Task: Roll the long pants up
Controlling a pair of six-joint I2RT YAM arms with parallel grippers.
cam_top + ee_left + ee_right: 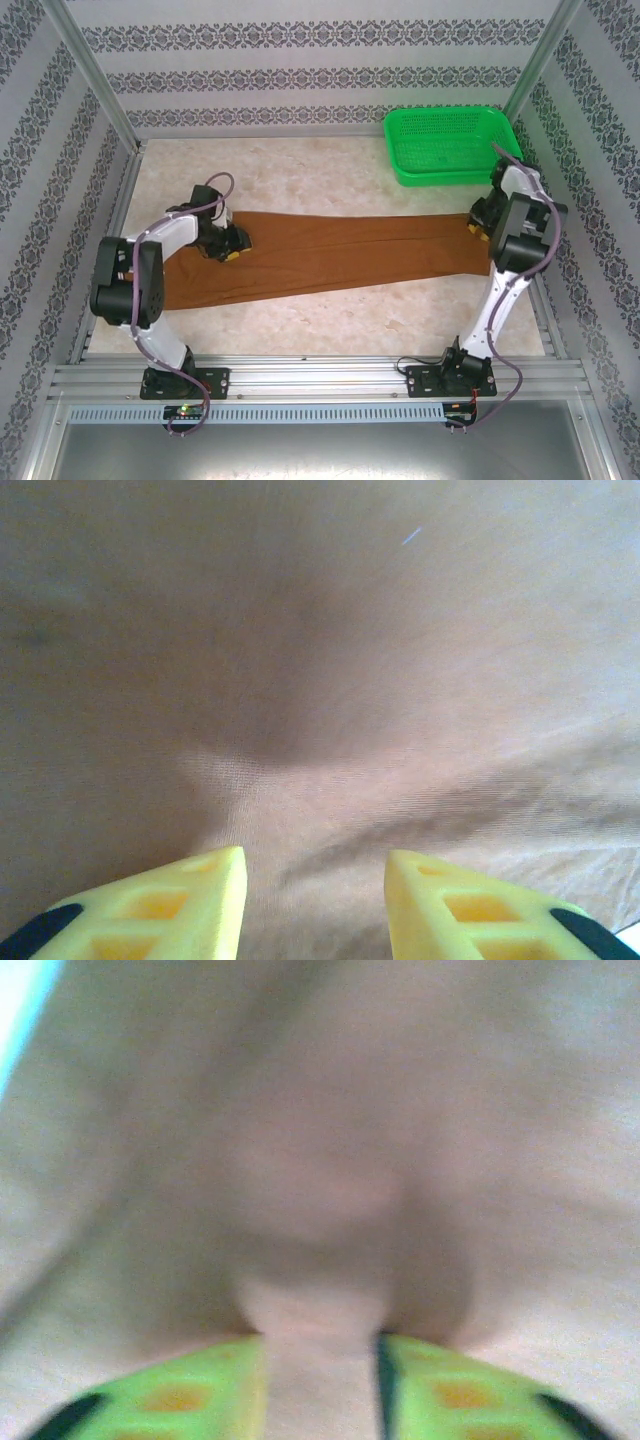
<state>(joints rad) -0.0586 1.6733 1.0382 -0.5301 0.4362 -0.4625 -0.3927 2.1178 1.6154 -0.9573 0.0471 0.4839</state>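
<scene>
The long pants [340, 255] lie flat across the table as one long rust-brown strip, wide at the left and narrower at the right. My left gripper [238, 247] hangs low over the wide left part. In the left wrist view its yellow fingers [215, 890] stand apart above smooth cloth [320, 680], and the left gripper [315, 865] is open with nothing pinched. My right gripper [478, 226] is at the strip's right end. The right wrist view is blurred; there the right gripper [320, 1345] stands open, with a small hump of cloth [320, 1290] just ahead of the gap.
A green plastic basket [455, 178] stands at the back right, just behind the right gripper. Metal frame rails run along the table's left, right and near edges. Bare marbled tabletop [300, 180] lies behind and in front of the pants.
</scene>
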